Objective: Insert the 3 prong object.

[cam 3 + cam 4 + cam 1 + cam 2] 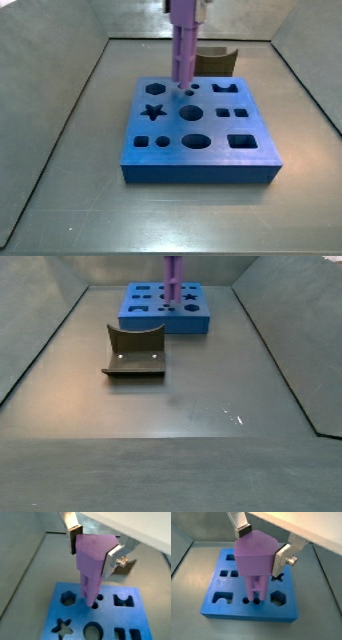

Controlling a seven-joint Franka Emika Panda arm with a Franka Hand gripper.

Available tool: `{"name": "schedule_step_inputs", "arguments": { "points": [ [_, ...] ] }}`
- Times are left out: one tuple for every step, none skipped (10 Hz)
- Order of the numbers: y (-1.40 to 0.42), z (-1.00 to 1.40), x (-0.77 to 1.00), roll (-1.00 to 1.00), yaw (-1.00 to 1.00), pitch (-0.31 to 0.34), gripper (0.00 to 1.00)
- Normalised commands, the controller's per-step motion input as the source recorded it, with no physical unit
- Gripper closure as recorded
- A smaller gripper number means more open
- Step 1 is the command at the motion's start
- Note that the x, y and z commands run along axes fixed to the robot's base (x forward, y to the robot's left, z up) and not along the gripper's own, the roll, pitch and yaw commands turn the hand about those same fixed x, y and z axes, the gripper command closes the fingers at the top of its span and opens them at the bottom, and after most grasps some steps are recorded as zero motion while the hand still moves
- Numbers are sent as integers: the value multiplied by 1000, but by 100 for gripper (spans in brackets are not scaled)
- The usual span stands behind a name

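Note:
My gripper (95,550) is shut on the wide head of the 3 prong object (91,567), a light-purple ridged peg held upright; it also shows in a wrist view (254,564). Its lower tip sits at the small three-hole cut-out of the blue block (70,617), and it is not inside. In a side view the peg (182,45) stands over the block's (201,158) far middle part, with the gripper's fingertips in view at the top edge. In the far side view the peg (174,278) hangs above the block (147,318).
The blue block carries several shaped holes: star (154,111), oval (195,142), squares (242,141). The dark brown notched block stands behind it (215,58) and shows nearer the camera in a side view (135,354). Grey bin walls (80,70) surround the floor.

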Motion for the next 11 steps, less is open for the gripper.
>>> {"name": "schedule_step_inputs", "arguments": {
  "points": [
    [49,-183,403,60,-394,0,100],
    [0,-191,240,67,-280,-7,100],
    [-11,-169,0,97,-74,-19,100],
    [-31,-240,0,64,-37,-29,100],
    [0,-251,0,84,-60,-9,100],
    [0,-303,-137,54,0,-66,100],
    [0,-366,-194,0,0,-123,100],
    [-37,-409,-140,0,9,-129,100],
    [-31,-346,-146,0,0,-117,100],
    [-43,-371,-54,0,0,-103,100],
    [-29,-423,-3,40,0,-96,100]
  ]
}}
